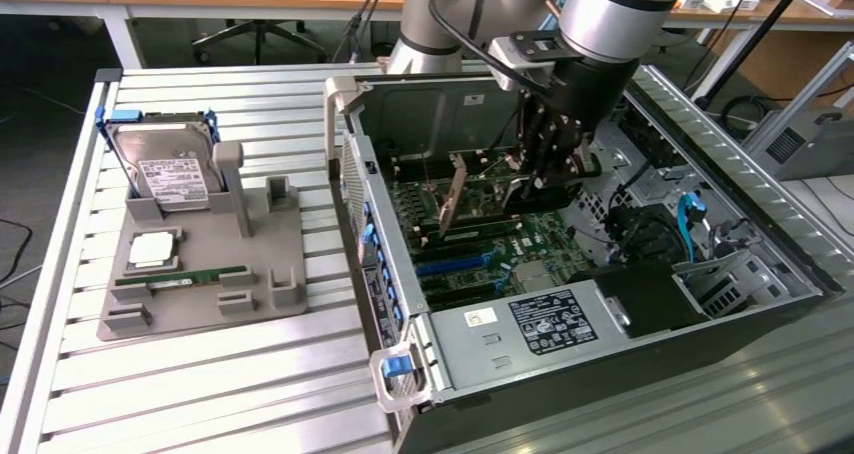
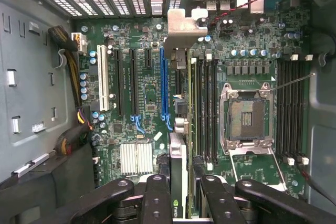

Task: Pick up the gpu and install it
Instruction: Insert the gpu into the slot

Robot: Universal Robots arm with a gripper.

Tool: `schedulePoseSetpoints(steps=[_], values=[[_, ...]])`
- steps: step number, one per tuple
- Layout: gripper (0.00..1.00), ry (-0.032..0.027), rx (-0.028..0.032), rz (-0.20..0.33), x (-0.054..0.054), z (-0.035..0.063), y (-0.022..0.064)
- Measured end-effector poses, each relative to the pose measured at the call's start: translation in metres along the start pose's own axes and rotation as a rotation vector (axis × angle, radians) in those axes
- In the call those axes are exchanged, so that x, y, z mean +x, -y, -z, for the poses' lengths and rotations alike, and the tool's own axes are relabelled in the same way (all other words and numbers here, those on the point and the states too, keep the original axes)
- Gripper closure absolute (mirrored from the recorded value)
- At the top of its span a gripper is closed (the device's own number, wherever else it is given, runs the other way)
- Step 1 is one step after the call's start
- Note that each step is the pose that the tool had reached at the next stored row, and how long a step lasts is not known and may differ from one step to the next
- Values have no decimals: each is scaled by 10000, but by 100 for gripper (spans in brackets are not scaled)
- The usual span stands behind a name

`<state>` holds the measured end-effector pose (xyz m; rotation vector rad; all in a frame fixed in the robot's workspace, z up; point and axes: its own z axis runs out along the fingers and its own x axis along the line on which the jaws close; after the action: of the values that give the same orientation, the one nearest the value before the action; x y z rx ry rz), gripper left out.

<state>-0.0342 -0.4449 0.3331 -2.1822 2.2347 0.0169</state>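
Here the gripper (image 2: 178, 192) pinches the gpu (image 2: 178, 182) on edge, holding it upright above the motherboard (image 2: 142, 93) inside the case (image 1: 694, 144), so seating it well means keeping the card square over the slot beneath it and its bracket (image 2: 184, 24) lined up with the rear opening.

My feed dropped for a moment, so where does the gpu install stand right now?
Done: the gpu is off the parts holder and inside the open computer case. In hand: the gripper has its jaws clamped on the card's edge, holding it upright over the motherboard slots. Left: whether it is seated in a slot cannot be told, and it is not released.
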Motion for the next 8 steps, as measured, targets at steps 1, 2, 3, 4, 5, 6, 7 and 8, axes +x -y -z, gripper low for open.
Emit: schedulePoseSetpoints(steps=[1,2,3,4,5,6,7,8], values=[[73,0,0,0,0,-2,0],[73,0,0,0,0,-4,0],[73,0,0,0,0,-7,0],[73,0,0,0,0,-8,0],[73,0,0,0,0,-10,0],[73,0,0,0,0,-12,0],[73,0,0,0,0,-13,0],[73,0,0,0,1,-24,0]])
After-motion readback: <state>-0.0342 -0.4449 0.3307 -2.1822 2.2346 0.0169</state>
